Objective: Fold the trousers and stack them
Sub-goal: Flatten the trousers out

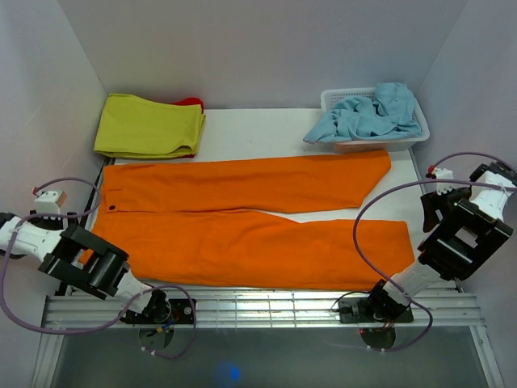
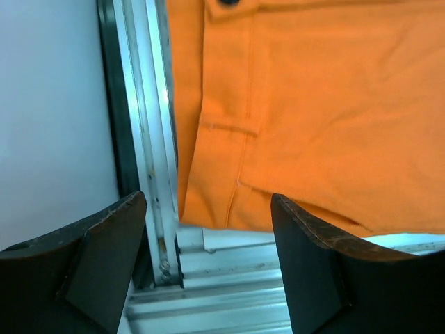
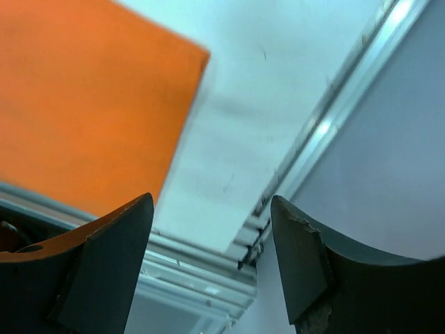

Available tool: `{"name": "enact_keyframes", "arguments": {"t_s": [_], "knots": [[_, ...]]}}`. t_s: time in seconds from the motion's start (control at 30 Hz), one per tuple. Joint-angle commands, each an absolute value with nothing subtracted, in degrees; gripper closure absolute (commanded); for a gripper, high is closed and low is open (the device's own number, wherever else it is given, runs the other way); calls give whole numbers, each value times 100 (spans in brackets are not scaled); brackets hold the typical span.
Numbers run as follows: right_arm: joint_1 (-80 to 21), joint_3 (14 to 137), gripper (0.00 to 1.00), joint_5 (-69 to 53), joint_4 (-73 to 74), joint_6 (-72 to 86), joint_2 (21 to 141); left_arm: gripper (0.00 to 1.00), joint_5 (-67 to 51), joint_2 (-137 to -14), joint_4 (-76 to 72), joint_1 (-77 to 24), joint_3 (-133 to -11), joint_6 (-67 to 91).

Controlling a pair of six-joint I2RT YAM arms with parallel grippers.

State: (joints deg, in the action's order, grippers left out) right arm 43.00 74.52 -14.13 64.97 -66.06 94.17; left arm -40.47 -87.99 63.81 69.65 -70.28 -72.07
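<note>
Left side: the left gripper (image 2: 208,202) hung over the table's left edge with its two dark fingers (image 2: 97,243) spread wide and nothing between them. In the left wrist view they stood above the aluminium edge rail (image 2: 149,139) and the waistband corner of the cloth, apart from the fabric.

Far left corner: a folded yellow-green cloth (image 1: 149,125) lay flat on the white table (image 1: 258,133). A red item (image 1: 191,103) showed behind it, mostly hidden; it was possibly another garment.

Centre: the large bright orange fabric trousers (image 1: 242,238) lay spread flat and unfolded across the table. The waistband and its small dark button (image 1: 111,208) pointed left. Both long legs ran to the right, the far leg angled slightly away from the near one, so a narrow wedge of table showed between them.

Far right corner: a white plastic basket (image 1: 335,99) held a crumpled light blue garment (image 1: 367,113), part of which spilled over the left rim. It lay just beside the cuff of the far leg.

Right side: the right gripper (image 3: 212,202) hung beyond the cuff of the near leg, fingers likewise parted and empty, over bare table.
</note>
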Motion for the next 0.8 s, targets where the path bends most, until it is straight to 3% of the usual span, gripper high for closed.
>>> {"name": "enact_keyframes", "arguments": {"t_s": [0.0,0.2,0.33,0.4,0.43,0.47,0.53,0.77], "knots": [[3816,7637,27,-1863,6067,-5549,9843,17,-4921,-8280,6653,6602,-7207,-7392],[3261,7682,24,-1898,5546,-4747,10599,16,-5071,-7901,6487,5898,-6961,-6646],[3042,7402,28,-2100,5572,-4702,10749,16,-5176,-8269,6398,5783,-7311,-5855],[3006,7287,42,-2197,5669,-4755,10732,16,-5247,-8551,6407,5783,-7593,-5556],[3006,7243,53,-2328,5721,-4833,10714,16,-5282,-8630,6416,5783,-7655,-5502],[3006,7251,72,-2425,5896,-4904,10679,16,-5334,-8735,6416,5783,-7751,-5458],[3023,7286,92,-2566,6003,-4974,10487,16,-5379,-8832,6407,5775,-7839,-5327],[3515,7260,92,-3102,5819,-5651,9186,16,-5423,-8895,6249,5766,-7761,-5256]]}}
